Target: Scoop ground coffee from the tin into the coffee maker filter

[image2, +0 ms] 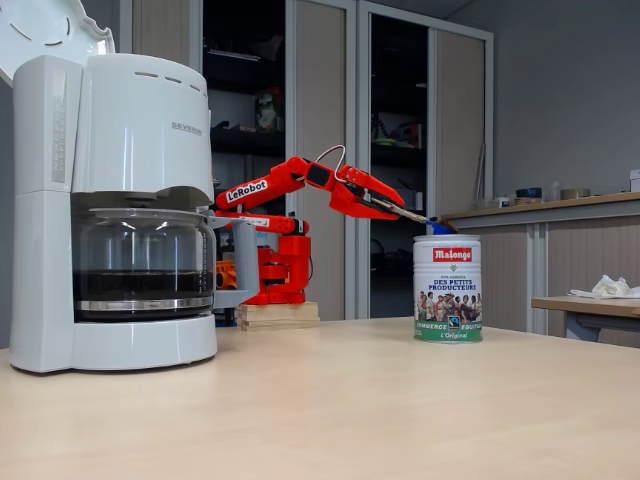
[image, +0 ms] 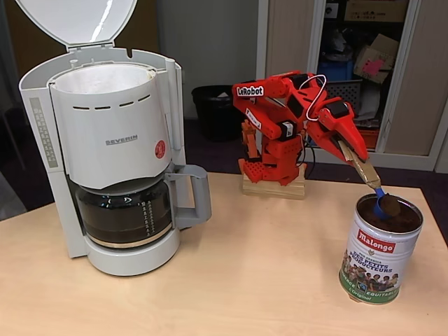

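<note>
The white Malongo tin [image: 380, 252] [image2: 447, 290] stands open on the table's right side, filled with dark ground coffee [image: 399, 218]. My red gripper [image: 355, 150] [image2: 386, 207] hangs above and behind the tin, shut on the tan handle of a scoop. The scoop's blue bowl [image: 379, 204] [image2: 437, 228] holds a heap of coffee above the grounds at the tin's mouth. On the left stands the white SEVERIN coffee maker [image: 115, 150] [image2: 120, 130], its lid raised. The white paper filter [image: 98, 78] lines its open basket, well away from the gripper.
A glass carafe [image: 126, 213] [image2: 140, 265] with dark liquid sits under the basket. The arm's base is mounted on a wooden block [image: 274, 189] at the table's back edge. A black bin [image: 213, 112] stands on the floor behind. Bare tabletop lies between machine and tin.
</note>
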